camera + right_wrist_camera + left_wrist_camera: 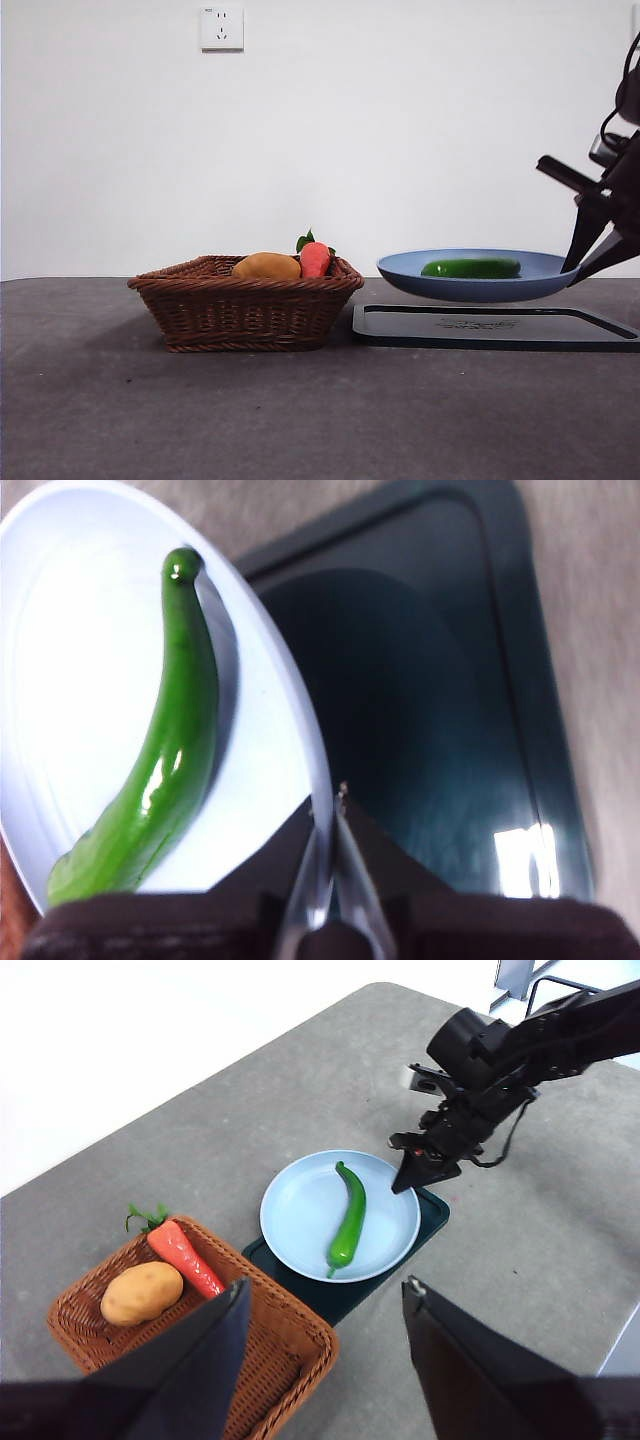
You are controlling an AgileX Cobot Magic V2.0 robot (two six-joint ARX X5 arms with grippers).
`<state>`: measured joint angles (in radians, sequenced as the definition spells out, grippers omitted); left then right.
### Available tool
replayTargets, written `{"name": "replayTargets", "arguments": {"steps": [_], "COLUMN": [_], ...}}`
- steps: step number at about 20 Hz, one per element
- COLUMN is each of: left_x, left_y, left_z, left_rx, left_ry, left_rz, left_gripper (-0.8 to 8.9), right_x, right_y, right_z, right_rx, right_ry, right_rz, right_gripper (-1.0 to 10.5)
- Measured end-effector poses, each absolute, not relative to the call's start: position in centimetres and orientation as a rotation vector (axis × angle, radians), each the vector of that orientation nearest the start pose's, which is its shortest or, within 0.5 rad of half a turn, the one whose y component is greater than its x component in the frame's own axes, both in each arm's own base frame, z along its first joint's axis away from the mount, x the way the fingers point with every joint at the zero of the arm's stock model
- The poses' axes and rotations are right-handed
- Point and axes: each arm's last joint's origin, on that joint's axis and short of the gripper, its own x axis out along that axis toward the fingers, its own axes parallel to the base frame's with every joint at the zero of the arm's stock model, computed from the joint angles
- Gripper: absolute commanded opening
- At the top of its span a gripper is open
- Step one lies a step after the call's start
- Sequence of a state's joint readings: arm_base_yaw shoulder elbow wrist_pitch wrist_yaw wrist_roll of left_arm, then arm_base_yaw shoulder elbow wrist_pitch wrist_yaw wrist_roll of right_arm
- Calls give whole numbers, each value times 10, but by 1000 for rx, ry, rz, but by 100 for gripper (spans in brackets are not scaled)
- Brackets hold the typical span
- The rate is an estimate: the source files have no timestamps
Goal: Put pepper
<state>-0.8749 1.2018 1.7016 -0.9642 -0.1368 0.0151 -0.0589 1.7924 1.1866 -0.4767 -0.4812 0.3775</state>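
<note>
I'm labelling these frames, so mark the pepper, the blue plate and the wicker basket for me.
pepper (350,1218): left wrist view, middle of its curved green body.
blue plate (455,288): front view, its outer wall below the rim.
wicker basket (245,312): front view, its woven front wall.

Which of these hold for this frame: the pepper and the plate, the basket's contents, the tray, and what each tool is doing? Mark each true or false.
1. The pepper lies on the blue plate. True.
2. The plate rests flat on the dark tray. False: in the front view it hangs clear above the tray.
3. The right tool is shut on the plate's rim. True.
4. The wicker basket holds only a carrot. False: the carrot and a potato lie in it.
5. The left tool grips the basket. False: it is open, high above the table, holding nothing.
</note>
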Motion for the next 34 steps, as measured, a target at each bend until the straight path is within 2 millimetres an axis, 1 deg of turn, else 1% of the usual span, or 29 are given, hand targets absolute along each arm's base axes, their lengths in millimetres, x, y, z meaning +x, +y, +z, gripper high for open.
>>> {"name": "replayTargets", "arguments": {"steps": [5,14,16,19,21,24,25,26,28,29,30,31,32,34], "left_x": [129,129,129,129,129,129,129,128,128,128,128,129,129,131], "left_y": [-148,-148,-148,-148,-148,-148,-148,-148,-147,-147,-147,-147,-146,-148], "left_z": [474,474,474,474,474,474,473,472,472,472,472,471,470,467], "left_rx": [244,231,231,231,231,234,240,244,248,250,252,259,267,283], "left_ry": [436,441,441,441,441,447,457,464,471,470,469,473,476,497], "left_rz": [-723,-720,-720,-720,-720,-720,-718,-718,-715,-708,-702,-690,-680,-673], "left_gripper": [272,272,272,272,272,272,272,272,272,272,272,272,272,271], "right_x": [365,362,362,361,361,360,358,355,342,331,321,307,293,256], "right_y": [-9,-10,-10,-11,-11,-13,-13,-14,-13,-12,-11,-7,-2,11], "right_z": [170,168,168,167,167,168,173,183,219,242,257,275,287,314], "right_rx": [620,549,539,516,512,508,504,501,484,470,462,444,427,370], "right_ry": [1156,1187,1186,1194,1191,1191,1185,1165,1073,1021,998,978,976,977], "right_rz": [147,103,103,99,101,97,97,100,122,143,165,191,218,294], "right_gripper": [5,6,29,154,205,211,211,211,210,209,209,207,207,207]}}
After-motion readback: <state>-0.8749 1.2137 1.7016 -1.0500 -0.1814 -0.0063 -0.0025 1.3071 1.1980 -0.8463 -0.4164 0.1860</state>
